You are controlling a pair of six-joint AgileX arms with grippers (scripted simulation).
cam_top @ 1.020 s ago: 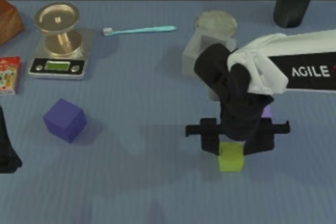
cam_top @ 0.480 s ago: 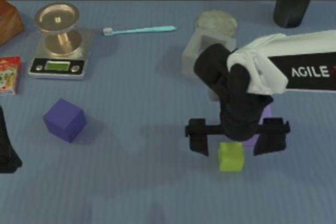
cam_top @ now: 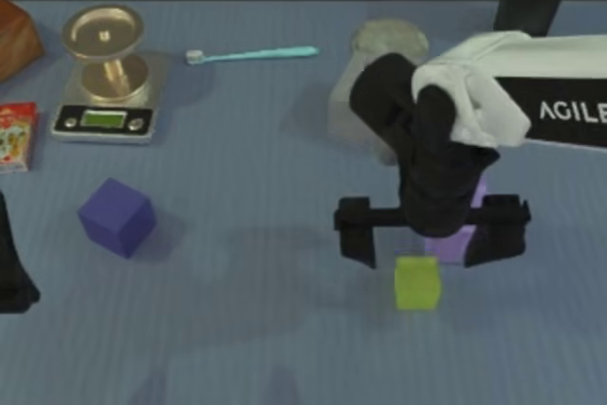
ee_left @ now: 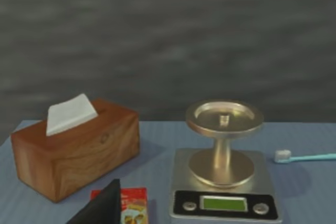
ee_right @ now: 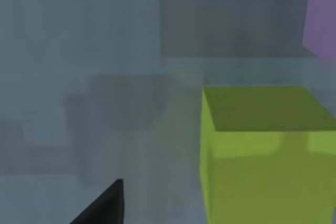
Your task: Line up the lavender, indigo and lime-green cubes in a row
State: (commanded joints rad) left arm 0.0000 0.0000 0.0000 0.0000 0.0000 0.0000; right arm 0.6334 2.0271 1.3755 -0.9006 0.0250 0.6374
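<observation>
- here, one tissue box (ee_left: 76,148) of brown wood sits at the tabletop's (cam_top: 247,329) far left corner, and one small red card packet (cam_top: 16,136) lies at the left edge nearer the front.
- the left gripper (cam_top: 11,267) is parked at the left edge; whether its jaws are apart or together i cannot tell.
- one kitchen scale (cam_top: 104,82) with a brass pan stands toward the far left, and one teal toothbrush (cam_top: 251,54) lies just to its right along the far edge.
- one indigo (cam_top: 117,216) cube, matte dark blue-purple, rests in the left half, well apart from the other two cubes.
- one grey block (cam_top: 353,101) stands right of centre toward the far edge, partly behind the right arm.
- the right gripper (cam_top: 432,239) hangs right of centre, jaws spread wide and gripping nothing.
- one lime-green cube (cam_top: 417,282), matte yellow-green and the smallest, sits free on the tabletop below the gripper, toward the front edge.
- one lavender (cam_top: 455,239) cube, pale purple, sits just behind it, mostly hidden by the gripper.
</observation>
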